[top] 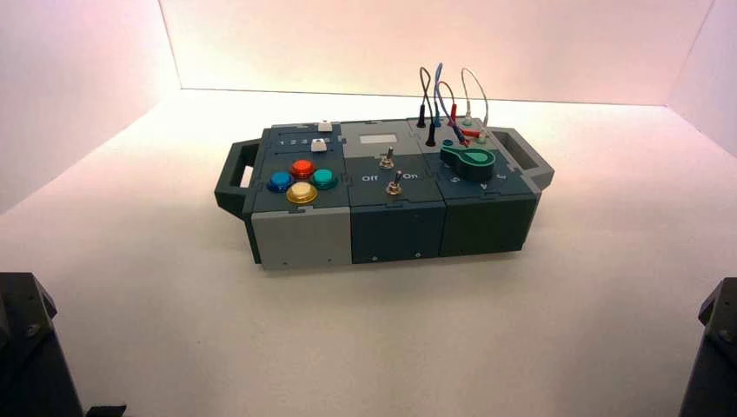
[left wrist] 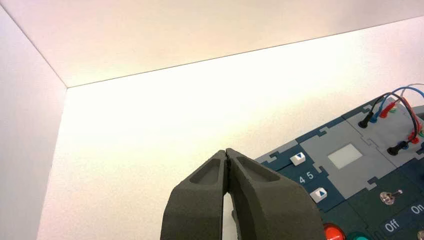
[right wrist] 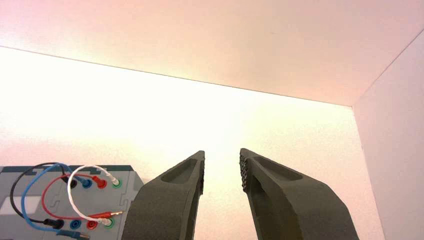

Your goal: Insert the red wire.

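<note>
The red wire (top: 453, 110) arches over the back right corner of the box (top: 395, 230), among the other leads. In the right wrist view one red plug (right wrist: 100, 182) sits in its socket. The other red plug (right wrist: 103, 215) lies flat on the box top with its bare pin showing, beside a red socket (right wrist: 91, 224). My right gripper (right wrist: 221, 156) stands open and holds nothing, well short of the box and to its right. My left gripper (left wrist: 227, 152) is shut on nothing, off the box's left end. In the high view both grippers are out of view.
Black (top: 422, 95), blue (top: 437, 87) and white (top: 474, 87) leads loop beside the red one. A green knob (top: 469, 161), two toggle switches (top: 393, 184) and several coloured buttons (top: 302, 181) cover the box top. White walls close in the table. The arm bases (top: 26, 347) sit at the near corners.
</note>
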Controlling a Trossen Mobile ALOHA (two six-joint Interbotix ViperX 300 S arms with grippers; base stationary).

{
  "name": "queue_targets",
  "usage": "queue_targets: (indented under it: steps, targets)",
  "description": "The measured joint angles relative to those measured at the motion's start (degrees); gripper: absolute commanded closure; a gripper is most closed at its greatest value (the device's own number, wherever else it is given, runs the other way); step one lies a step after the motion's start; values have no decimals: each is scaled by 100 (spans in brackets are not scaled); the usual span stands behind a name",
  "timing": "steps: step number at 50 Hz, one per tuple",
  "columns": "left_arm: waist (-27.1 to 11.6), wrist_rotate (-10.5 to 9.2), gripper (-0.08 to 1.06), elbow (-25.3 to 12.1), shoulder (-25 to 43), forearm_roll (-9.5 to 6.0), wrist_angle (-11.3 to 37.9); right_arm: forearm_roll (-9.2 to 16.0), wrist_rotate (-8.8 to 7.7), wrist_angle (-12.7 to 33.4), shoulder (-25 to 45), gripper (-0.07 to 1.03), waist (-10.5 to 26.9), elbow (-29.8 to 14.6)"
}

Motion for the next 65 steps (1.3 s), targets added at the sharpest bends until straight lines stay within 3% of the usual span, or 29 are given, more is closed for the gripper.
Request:
queue_targets:
  steps: [25, 38, 43, 55, 65]
  targets:
    - [0, 0, 101, 0, -9, 0, 18, 9, 0, 35, 0, 57, 0, 0]
    - [0, 9, 101, -62, -9, 0, 475, 35, 18, 870, -9, 57, 53, -290]
    - [0, 18, 101, -114, -18, 0, 633, 35, 9, 1090, 9, 57, 211, -396]
    - [0, 211, 101, -290, 44, 9, 1274, 9, -26, 1512, 299, 57, 1107, -527]
    - [-9, 343, 101, -483, 211, 18, 1802, -9, -53, 1934, 554, 57, 1345, -721]
